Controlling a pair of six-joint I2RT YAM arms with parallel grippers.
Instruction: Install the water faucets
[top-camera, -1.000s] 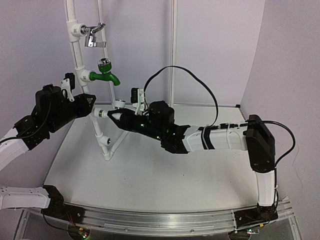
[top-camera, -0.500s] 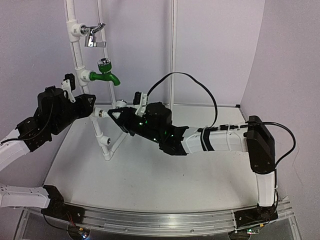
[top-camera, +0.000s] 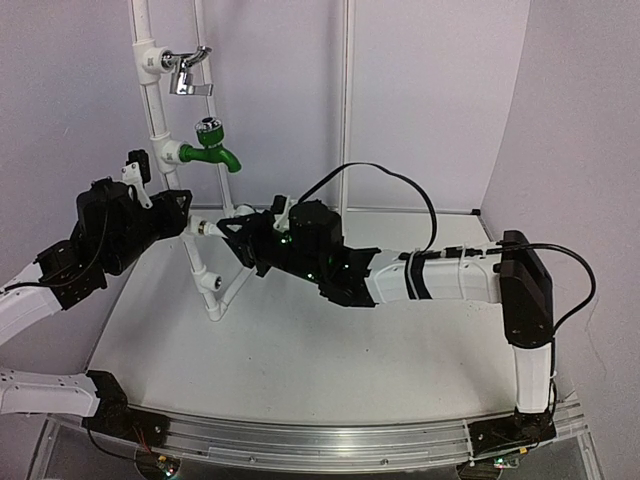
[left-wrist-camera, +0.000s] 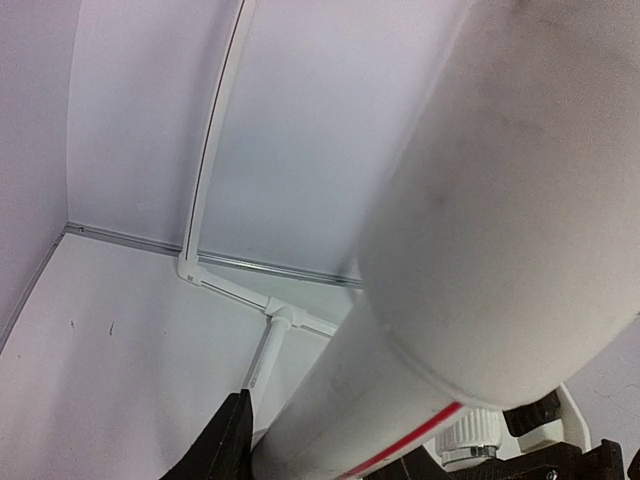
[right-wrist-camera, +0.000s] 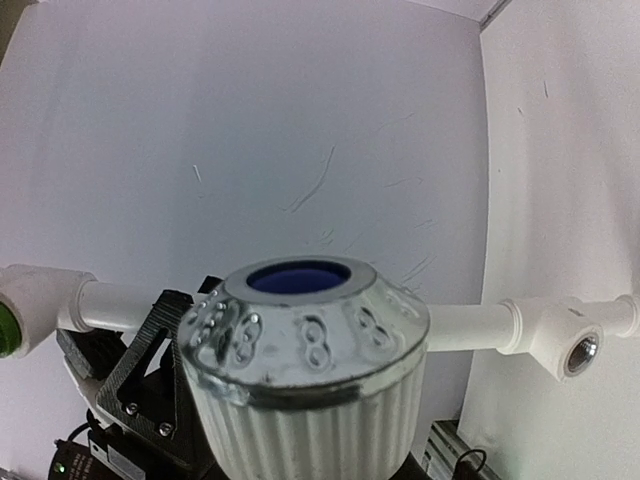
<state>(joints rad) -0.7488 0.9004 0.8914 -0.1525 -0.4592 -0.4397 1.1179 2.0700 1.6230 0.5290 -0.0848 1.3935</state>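
Note:
A white water faucet (top-camera: 213, 228) with a chrome knob is held in my right gripper (top-camera: 233, 233), its end against the fitting below the green tap on the white pipe stand (top-camera: 160, 120). In the right wrist view the knob (right-wrist-camera: 300, 335), with its blue centre, fills my shut gripper (right-wrist-camera: 310, 430), and a pipe (right-wrist-camera: 470, 325) runs behind it. My left gripper (top-camera: 180, 213) is shut on the stand's pipe just left of that fitting. In the left wrist view the pipe (left-wrist-camera: 480, 230) fills my left gripper (left-wrist-camera: 380, 445), and a ribbed white faucet part (left-wrist-camera: 468, 438) shows at the lower right.
A chrome lever tap (top-camera: 186, 72) and a green tap (top-camera: 211, 147) sit higher on the stand. The stand's foot pipes (top-camera: 215, 290) rest on the white table. Walls stand close behind and at both sides. A black cable (top-camera: 400, 190) loops above my right arm.
My right gripper has rolled about its axis with the faucet. My left arm has shifted a little right, still on the pipe.

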